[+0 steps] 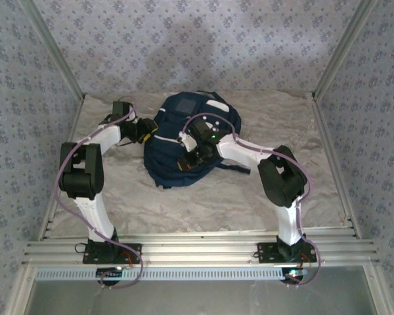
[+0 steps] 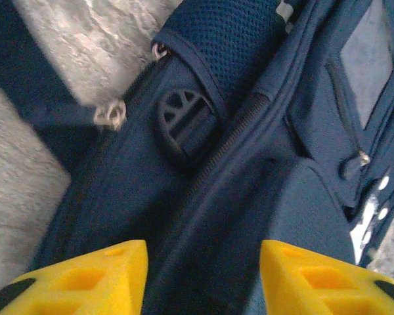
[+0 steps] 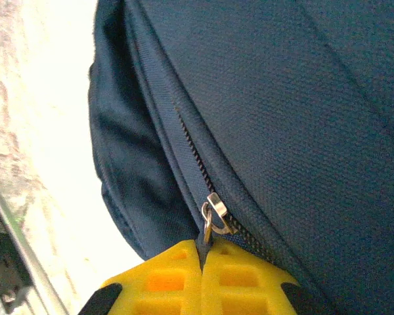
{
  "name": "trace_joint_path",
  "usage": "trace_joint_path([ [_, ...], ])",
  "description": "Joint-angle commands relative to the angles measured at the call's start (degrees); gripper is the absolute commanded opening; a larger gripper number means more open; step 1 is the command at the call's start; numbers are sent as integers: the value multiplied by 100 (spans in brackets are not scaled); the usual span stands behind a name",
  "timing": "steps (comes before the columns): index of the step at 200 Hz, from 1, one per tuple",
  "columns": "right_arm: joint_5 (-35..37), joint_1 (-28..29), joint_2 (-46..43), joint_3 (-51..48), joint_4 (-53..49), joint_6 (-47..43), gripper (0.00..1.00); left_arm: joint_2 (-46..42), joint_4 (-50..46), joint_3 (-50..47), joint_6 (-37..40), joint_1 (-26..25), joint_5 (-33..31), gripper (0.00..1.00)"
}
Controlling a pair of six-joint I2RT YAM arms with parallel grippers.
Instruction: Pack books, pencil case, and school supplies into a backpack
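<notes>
Soft, even light from above; tabletop glares white at nine o'clock in the right wrist view; backpack slightly blurred in the left.

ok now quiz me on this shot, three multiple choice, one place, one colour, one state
1. Where is the backpack? A lying on the table; B hung on the back wall; C on the floor.
2. What colour are the fingers of the left gripper? A yellow; B red; C white.
3. The right gripper is: A wide open over the table; B shut on the zipper pull; C shut on a book.
Answers: 1 A, the top view shows it lying on the tabletop; 2 A, both show yellow in the left wrist view; 3 B, its fingers meet around the pull's ring.
</notes>
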Motion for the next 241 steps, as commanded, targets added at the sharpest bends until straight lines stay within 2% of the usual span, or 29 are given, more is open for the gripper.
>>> trace_joint_path([
  [1,-384,-74,197,322,344,322,0,-598,-526,-122,192,-46,40,50],
  [26,-337,-188,270,341,401,417,0,-1339,-377,-779,-160,-64,19,54],
  [41,-284,-175,278,321,444,422,0,-1716,25,-1326,-804,-114,145,54],
  [69,-96,-126,303,298,487,398,0,-2301,682,-2200,-1812,-218,-45,55],
  [109,104,-3,372,379,524,330,0,-2491,1825,-2988,-3310,-836,-533,54],
  [138,123,72,416,424,508,293,0,-2147,2195,-2911,-3632,-1239,-855,54],
  [163,114,95,428,412,514,270,0,-1863,2397,-2784,-3745,-1368,-957,54],
  [198,105,97,378,402,503,181,0,-1522,2181,-2656,-3585,-1470,-1138,52],
  [215,54,95,319,402,479,79,0,-1284,2333,-2712,-3594,-1470,-1131,44],
  [239,132,60,237,387,192,-209,0,-1058,2500,-2707,-3495,-1453,-1031,0],
  [241,153,57,231,381,150,-247,0,-1049,2495,-2701,-3468,-1452,-1022,0],
])
